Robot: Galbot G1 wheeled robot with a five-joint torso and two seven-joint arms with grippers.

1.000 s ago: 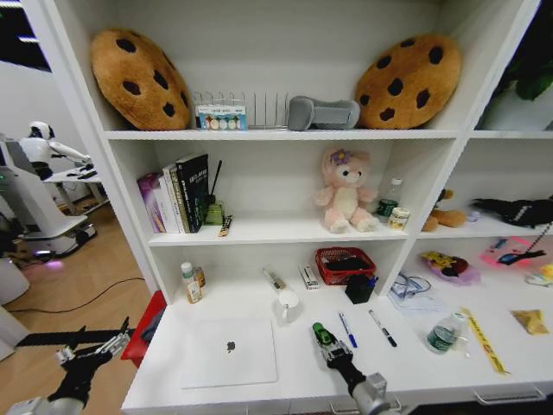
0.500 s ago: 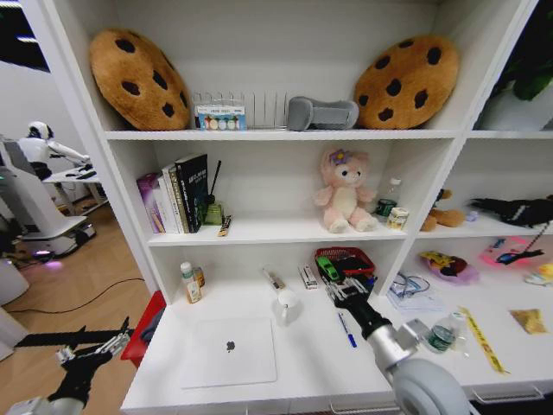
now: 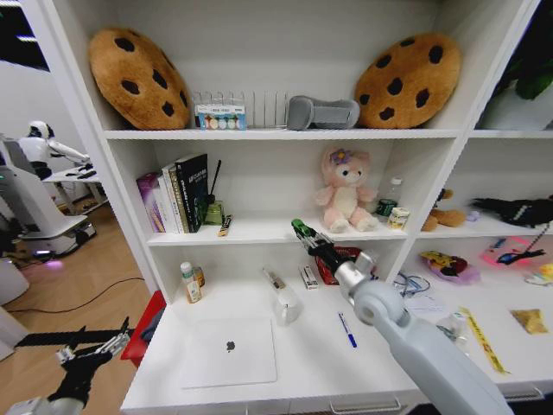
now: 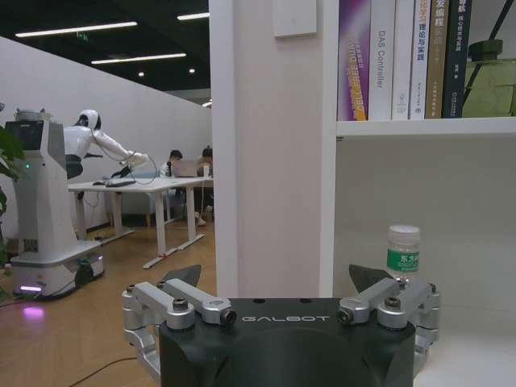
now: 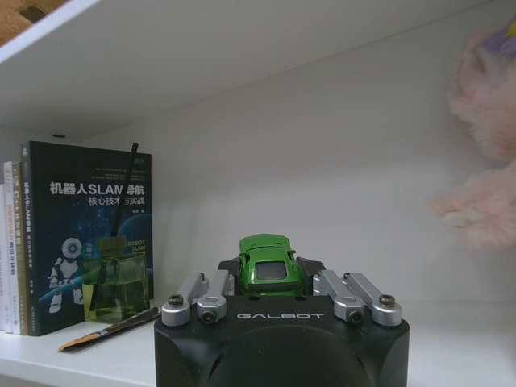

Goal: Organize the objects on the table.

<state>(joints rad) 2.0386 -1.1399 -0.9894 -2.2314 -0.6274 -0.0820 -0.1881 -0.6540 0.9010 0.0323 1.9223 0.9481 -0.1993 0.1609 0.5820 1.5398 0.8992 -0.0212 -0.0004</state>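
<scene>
While the right gripper (image 3: 304, 233) pinches the tiny green toy car (image 5: 269, 264) between its fingers, the car's lower body is hidden behind the gripper housing in the right wrist view, and in the head view it reads as a small green shape at the gripper tip. The right arm stretches up and away from the lower right, its grey wrist joint near the camera, holding the car level with the middle shelf (image 3: 259, 232), just left of the pink plush toy (image 3: 345, 190) and right of the row of books (image 3: 177, 192). The arm covers part of the red basket (image 3: 327, 259) and most of the clear green-labelled bottle (image 3: 451, 327) on the long white desk (image 3: 302, 363). The left gripper (image 4: 278, 302) hangs low beyond the desk's left end, over the wooden floor, its fingers spread with nothing between them. On the desk the silver laptop (image 3: 230, 351) lies closed near the front left, the blue pen (image 3: 347, 330) lies to its right, and the yellow strip (image 3: 483, 339) and yellow packet (image 3: 530, 321) lie at the far right.
</scene>
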